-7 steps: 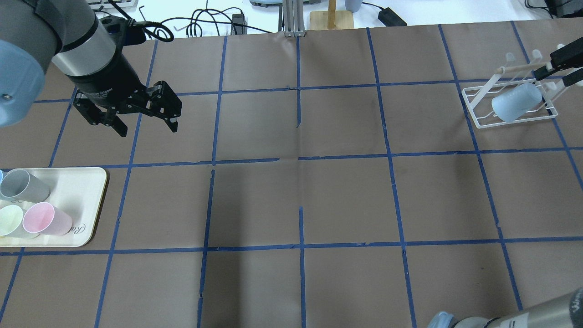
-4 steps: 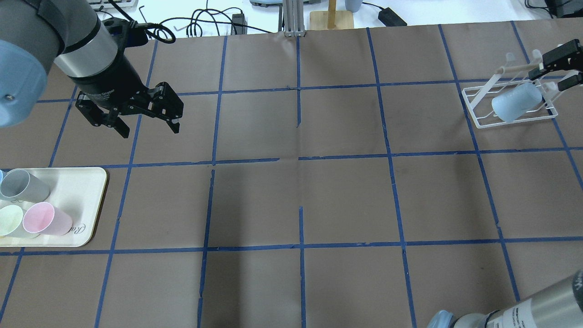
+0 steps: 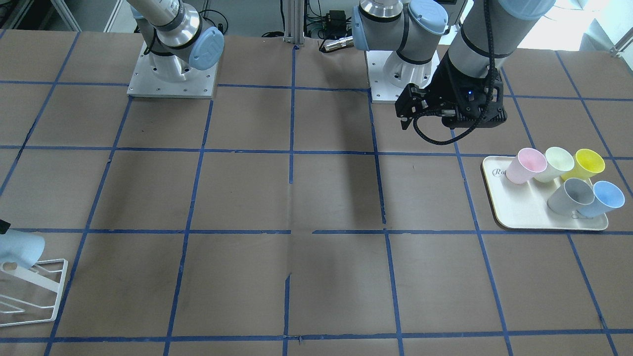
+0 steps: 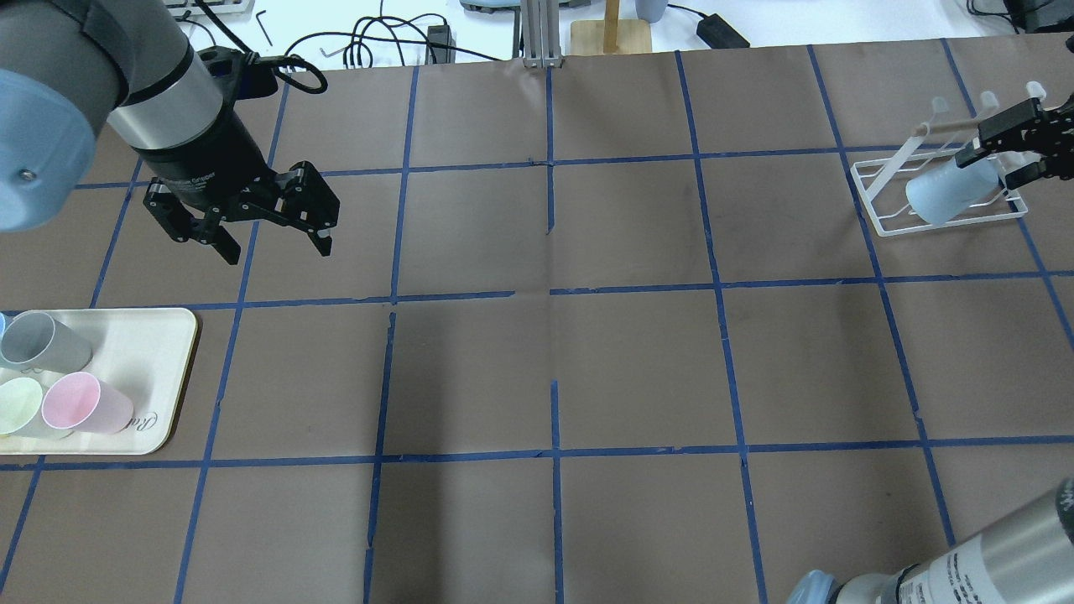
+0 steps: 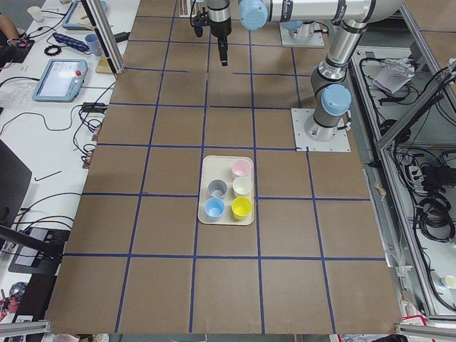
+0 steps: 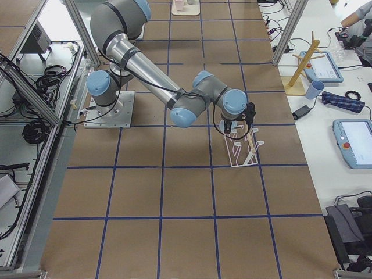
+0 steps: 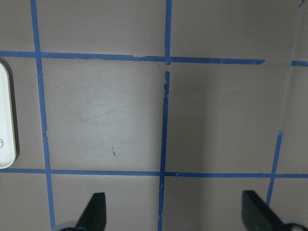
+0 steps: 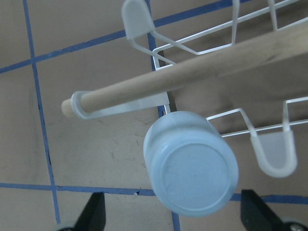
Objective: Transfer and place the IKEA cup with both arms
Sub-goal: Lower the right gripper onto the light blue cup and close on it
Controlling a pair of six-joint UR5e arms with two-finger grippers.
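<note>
The light-blue IKEA cup (image 4: 948, 193) lies tilted on a white wire rack (image 4: 877, 189) at the far right, its base toward the right wrist camera (image 8: 192, 166). It also shows at the left edge of the front view (image 3: 20, 249). My right gripper (image 4: 990, 159) is open just above the cup's base end; its fingertips (image 8: 94, 214) stand wide on either side and do not touch the cup. My left gripper (image 4: 275, 247) is open and empty above bare table, also seen in the front view (image 3: 408, 111) and the left wrist view (image 7: 174, 214).
A cream tray (image 3: 519, 217) on the robot's left holds a second blue cup (image 3: 606, 198), a grey cup (image 3: 571, 195), a pink cup (image 3: 526, 165) and two more. The rack has a wooden bar (image 8: 192, 79) above the cup. Cables lie past the table's far edge (image 4: 377, 38).
My right gripper has shifted a little further into view, over the rack toward the cup's base, still open. My left gripper drifted slightly. The cup has not moved.
</note>
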